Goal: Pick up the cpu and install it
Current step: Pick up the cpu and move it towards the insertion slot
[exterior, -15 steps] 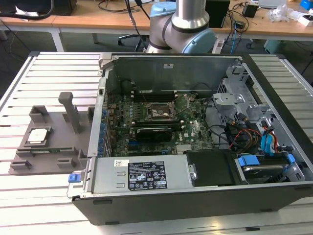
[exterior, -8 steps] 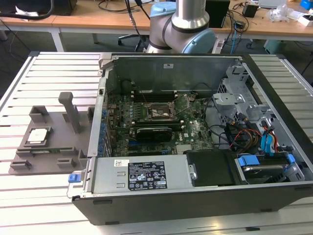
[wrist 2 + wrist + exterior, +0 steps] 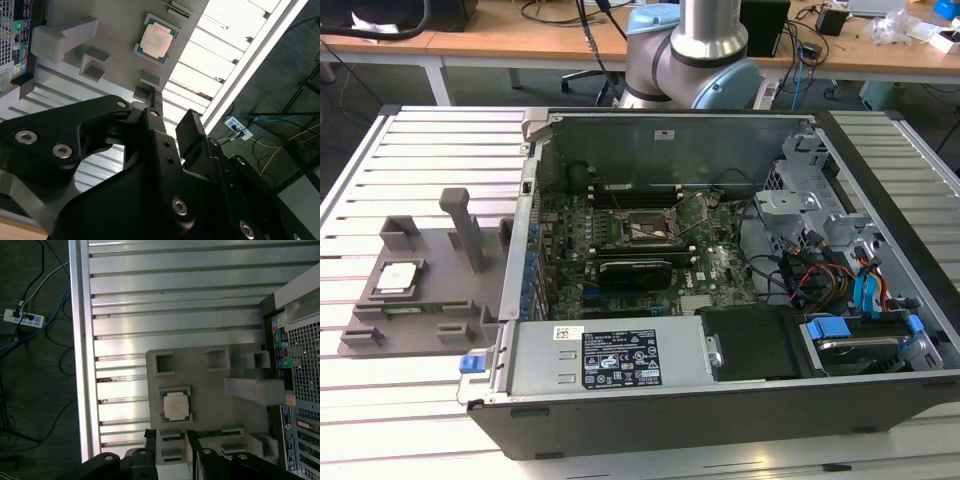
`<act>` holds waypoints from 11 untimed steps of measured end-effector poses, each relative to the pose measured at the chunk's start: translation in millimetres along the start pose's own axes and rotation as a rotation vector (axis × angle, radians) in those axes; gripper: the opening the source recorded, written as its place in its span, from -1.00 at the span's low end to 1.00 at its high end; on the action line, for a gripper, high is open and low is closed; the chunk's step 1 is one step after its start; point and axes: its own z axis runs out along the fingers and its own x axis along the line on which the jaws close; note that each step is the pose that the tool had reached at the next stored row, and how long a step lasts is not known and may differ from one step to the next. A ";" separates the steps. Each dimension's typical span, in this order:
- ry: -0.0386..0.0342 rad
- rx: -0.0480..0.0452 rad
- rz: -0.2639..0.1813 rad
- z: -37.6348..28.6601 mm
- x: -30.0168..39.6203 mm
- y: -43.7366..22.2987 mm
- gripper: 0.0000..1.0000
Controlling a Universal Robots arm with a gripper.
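The cpu (image 3: 398,277), a small square chip with a silvery top, lies flat in a recess of the grey fixture (image 3: 430,305) at the exterior view's left, outside the computer case. It appears in both wrist views, cpu (image 3: 157,40) and cpu (image 3: 176,405), well below the camera. My gripper (image 3: 171,436) hangs high above the fixture (image 3: 210,390), its black fingers (image 3: 150,436) apart and nothing between them. The black linkage of the gripper (image 3: 170,120) is seen close up in the second wrist view. The motherboard's socket (image 3: 645,230) sits inside the case.
The open computer case (image 3: 670,118) lies on the slatted metal table (image 3: 430,140), with cables and drive bays at the exterior view's right. A tall grey post (image 3: 468,225) rises from the fixture near the cpu. The table edge (image 3: 77,340) drops to a floor with cables.
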 end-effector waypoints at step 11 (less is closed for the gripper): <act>-0.0013 0.0168 0.000 0.1 0.4 0.1 0.33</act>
